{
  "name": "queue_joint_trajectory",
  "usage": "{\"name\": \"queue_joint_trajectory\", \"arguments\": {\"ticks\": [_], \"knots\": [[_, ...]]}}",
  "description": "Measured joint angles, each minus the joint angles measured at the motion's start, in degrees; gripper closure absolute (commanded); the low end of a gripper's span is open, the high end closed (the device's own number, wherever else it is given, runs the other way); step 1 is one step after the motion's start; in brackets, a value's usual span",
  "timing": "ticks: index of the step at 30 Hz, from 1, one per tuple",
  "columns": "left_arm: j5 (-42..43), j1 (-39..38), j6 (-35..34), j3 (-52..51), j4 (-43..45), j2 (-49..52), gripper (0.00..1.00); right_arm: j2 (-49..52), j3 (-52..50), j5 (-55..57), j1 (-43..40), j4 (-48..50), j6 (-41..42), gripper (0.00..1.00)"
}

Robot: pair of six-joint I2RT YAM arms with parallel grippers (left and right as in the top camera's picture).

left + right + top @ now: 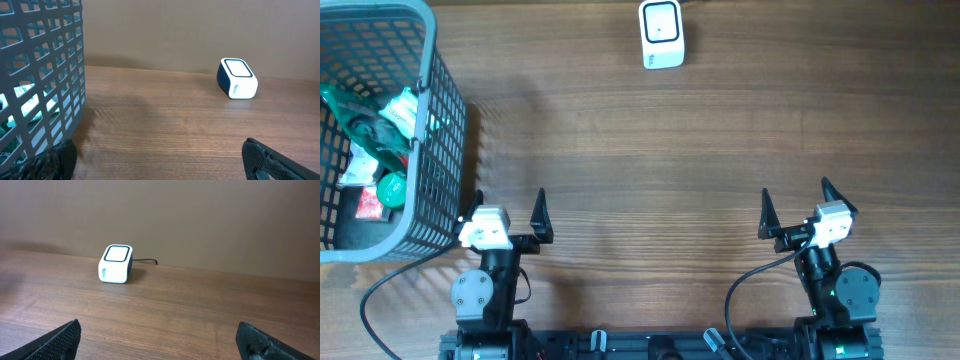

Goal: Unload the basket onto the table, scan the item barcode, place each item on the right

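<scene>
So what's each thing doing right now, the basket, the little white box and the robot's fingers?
basket: upright, with things inside.
packets: piled in the basket, none taken out.
scanner: standing alone, window facing up, nothing over it.
left fingers: wide open, holding nothing.
right fingers: wide open, holding nothing.

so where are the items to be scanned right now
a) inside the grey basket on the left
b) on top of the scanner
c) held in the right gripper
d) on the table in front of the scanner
a: the packets lie inside the basket, the left gripper and right gripper are both open and empty, and nothing sits on or by the scanner.
</scene>
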Motion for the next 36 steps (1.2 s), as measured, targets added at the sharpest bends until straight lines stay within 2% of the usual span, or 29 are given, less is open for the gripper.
{"name": "queue_joint_trajectory", "arguments": {"ticks": [36], "knots": [[0.07, 0.00, -0.70, 0.00, 0.04, 0.00, 0.00, 0.00, 0.00, 0.00, 0.00, 0.00, 0.00, 0.00]]}}
